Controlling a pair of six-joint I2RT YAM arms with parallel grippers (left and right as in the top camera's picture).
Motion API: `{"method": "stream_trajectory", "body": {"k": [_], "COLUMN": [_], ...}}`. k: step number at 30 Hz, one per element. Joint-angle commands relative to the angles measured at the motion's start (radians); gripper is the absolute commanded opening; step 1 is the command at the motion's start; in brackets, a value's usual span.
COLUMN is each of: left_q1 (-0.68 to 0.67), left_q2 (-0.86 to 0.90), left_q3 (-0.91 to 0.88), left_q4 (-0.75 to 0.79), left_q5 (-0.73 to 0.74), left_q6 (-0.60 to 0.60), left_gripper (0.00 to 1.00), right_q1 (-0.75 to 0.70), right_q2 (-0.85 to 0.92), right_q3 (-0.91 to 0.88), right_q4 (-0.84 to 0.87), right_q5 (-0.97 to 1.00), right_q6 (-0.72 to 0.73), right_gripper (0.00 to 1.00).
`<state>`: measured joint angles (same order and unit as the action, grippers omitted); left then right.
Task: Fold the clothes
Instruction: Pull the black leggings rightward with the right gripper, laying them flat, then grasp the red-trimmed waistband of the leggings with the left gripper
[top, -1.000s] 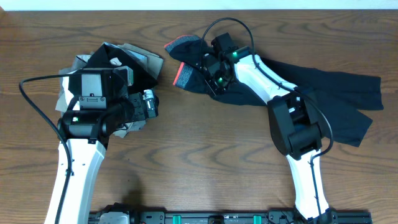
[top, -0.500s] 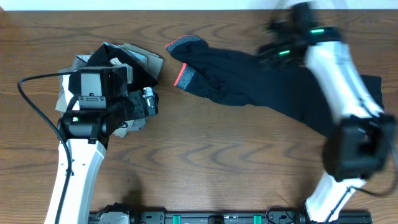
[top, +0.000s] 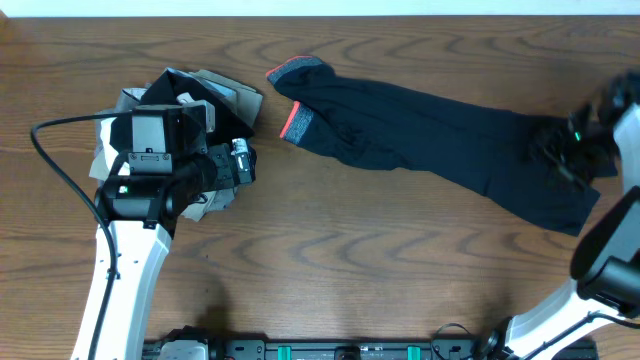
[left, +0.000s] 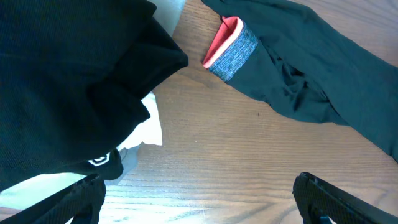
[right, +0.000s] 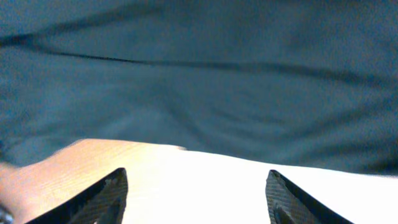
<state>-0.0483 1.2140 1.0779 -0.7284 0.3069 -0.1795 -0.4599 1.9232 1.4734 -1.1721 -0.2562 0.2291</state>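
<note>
1. Wooden table holds it all. The leggings lie stretched long across its far half, with the waistband to the left and the legs trailing right. They look spread out ready for a fold.
2. At the leg ends near the right edge hangs the right gripper. Its fingers are spread wide with nothing between them, likely placed to catch the cuffs.
3. By the pile of other garments sits the left gripper. It is also wide and empty, facing the waistband but apart from it, probably waiting to pin that end.
</note>
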Motion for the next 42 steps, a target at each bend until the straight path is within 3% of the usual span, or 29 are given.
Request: {"method": "stream_trajectory", "body": {"k": [1, 9, 18, 20, 22, 26, 33, 42], "left_q1": [-0.004, -0.004, -0.004, -0.004, -0.004, -0.004, -0.004, -0.004], "left_q2": [0.005, 0.005, 0.005, 0.005, 0.005, 0.005, 0.005, 0.005], "left_q3": [0.018, 0.018, 0.018, 0.018, 0.018, 0.018, 0.018, 0.018], "left_q4": [0.001, 0.013, 0.023, 0.023, 0.024, 0.029, 0.029, 0.03], "left_q5": [-0.012, -0.012, -0.012, -0.012, -0.012, -0.012, -0.012, -0.012], "left_q6": [0.014, 0.014, 0.013, 0.013, 0.013, 0.013, 0.013, 0.013], "left_gripper": [0.98, 0.98, 0.98, 0.98, 0.98, 0.98, 0.98, 0.98], "right_q1": [-0.095, -0.27, -0.274, -0.274, -0.274, -0.286, -0.324, -0.362], "right_q2": [0.01, 0.01, 0.01, 0.01, 0.009, -0.015, -0.204, -0.509], "right_q3": [-0.105, -0.225, -0.285, -0.285, -0.284, -0.269, -0.214, -0.209], "right_q4": [0.037, 0.219, 0.341, 0.354, 0.364, 0.398, 0.455, 0.567], "right_q5": [0.024, 0.064, 0.08, 0.063, 0.006, -0.176, -0.39, -0.277], "right_q6": [0.075, 0.097, 0.097, 0.096, 0.088, 0.021, -0.01, 0.025], "right_gripper": [0.64, 0.64, 0.61, 0.48, 0.2, 0.02, 0.01, 0.01]}}
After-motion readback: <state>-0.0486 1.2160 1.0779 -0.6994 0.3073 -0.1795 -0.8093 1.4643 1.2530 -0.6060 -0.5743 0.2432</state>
